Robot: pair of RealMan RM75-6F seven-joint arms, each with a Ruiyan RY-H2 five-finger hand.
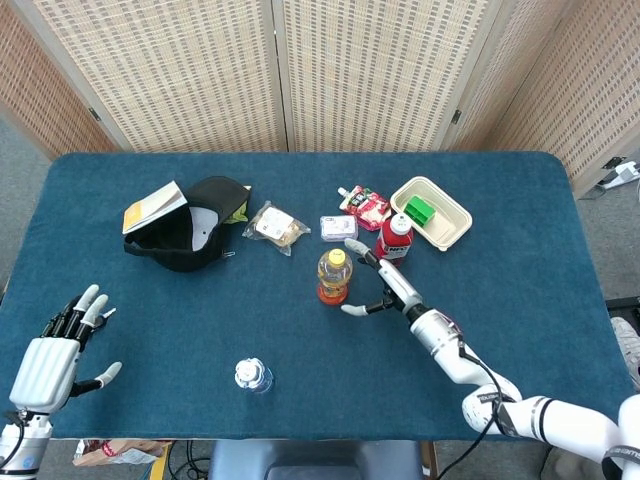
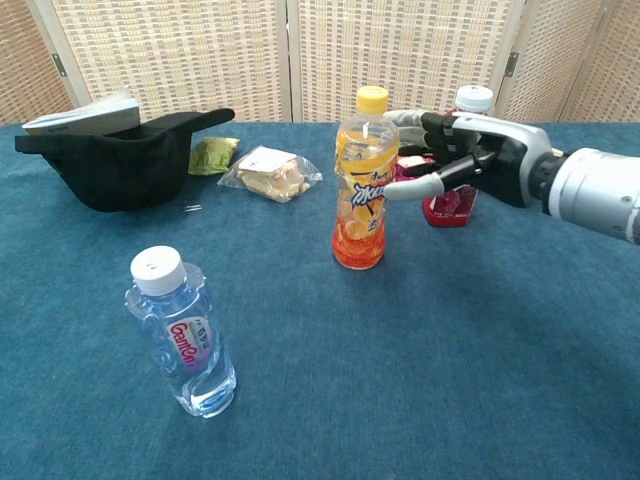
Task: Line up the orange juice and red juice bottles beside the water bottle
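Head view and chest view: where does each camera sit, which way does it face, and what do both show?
Head view: high above the near edge, looking down on the table; shows left hand and right hand.
Chest view: low, looking level across the table; right hand only.
Shared: orange juice bottle, water bottle, red juice bottle.

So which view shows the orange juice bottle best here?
The chest view: the orange juice bottle stands side-on, with yellow cap, label and orange liquid all visible, and the right robot hand open just beside it. The head view shows it from above, mostly cap and shoulders, small.
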